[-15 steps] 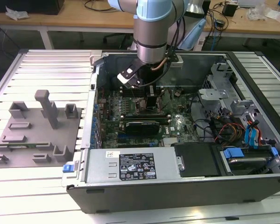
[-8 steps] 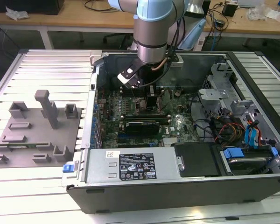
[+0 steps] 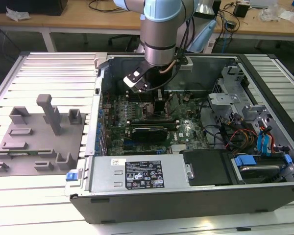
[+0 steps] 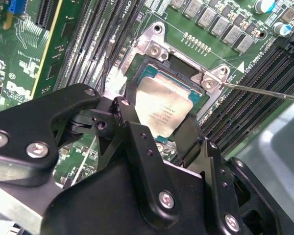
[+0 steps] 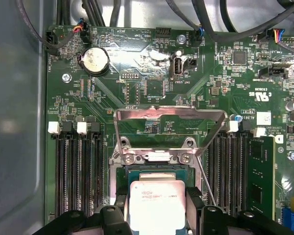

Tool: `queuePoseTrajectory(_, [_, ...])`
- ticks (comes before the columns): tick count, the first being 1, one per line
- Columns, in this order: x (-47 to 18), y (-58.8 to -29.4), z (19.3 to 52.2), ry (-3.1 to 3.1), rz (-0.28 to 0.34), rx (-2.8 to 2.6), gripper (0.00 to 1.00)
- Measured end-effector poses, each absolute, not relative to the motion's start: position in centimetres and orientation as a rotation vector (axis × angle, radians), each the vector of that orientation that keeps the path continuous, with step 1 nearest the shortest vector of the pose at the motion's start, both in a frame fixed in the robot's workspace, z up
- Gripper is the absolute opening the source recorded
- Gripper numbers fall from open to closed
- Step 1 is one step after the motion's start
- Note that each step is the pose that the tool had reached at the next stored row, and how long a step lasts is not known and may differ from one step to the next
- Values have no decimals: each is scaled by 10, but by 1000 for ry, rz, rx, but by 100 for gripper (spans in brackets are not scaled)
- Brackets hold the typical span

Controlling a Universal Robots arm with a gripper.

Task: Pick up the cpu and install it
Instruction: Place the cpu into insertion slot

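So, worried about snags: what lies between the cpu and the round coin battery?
In the first wrist view, the open metal socket frame stands between the cpu and the coin battery; the rest is green board.

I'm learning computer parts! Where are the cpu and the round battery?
cpu (image 5: 157, 208): first wrist view, middle of its silver top.
round battery (image 5: 95, 60): first wrist view, centre of its shiny face.

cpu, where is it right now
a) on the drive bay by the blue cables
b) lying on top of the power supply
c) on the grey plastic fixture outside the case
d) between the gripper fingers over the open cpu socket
d: in the first wrist view the cpu sits between the fingers of the gripper, directly over the cpu socket, whose load plate stands raised.
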State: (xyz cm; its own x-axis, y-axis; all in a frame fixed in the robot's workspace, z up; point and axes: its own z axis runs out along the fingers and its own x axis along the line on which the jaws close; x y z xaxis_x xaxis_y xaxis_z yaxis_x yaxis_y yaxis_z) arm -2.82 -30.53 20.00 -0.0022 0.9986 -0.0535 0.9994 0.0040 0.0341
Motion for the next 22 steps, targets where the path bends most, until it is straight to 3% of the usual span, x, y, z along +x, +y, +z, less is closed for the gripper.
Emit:
queuePoseTrajectory(5, [-28,-310,199,2192,5,2186,55])
queuePoseTrajectory(22, [-28,-311,197,2193,6,2187,55])
